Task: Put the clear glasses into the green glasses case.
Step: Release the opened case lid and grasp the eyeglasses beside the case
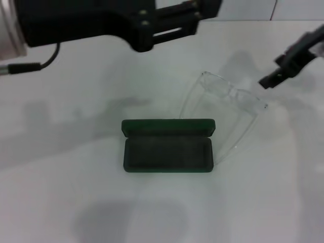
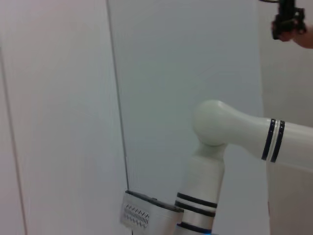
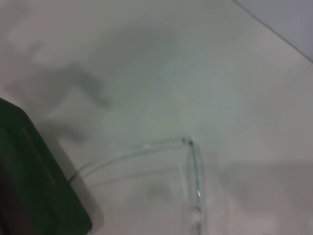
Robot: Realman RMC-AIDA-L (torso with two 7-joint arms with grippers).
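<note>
Jaws of the right gripper point(image 1: 267, 81) hang just above the far right end of the clear glasses point(image 1: 230, 109), though whether they are parted or closed cannot be told. Fully transparent, the glasses rest on the white bench point(image 1: 61, 167), lens away from the robot, long arms reaching toward it (one beside the case's right end). Open and lid-up, the green glasses case point(image 1: 168, 146) shows dark lining. High at far left is the left gripper point(image 1: 172, 23).

Left hand point(image 1: 167, 23) raised high; right hand point(image 1: 268, 81) low, reaching in
</note>
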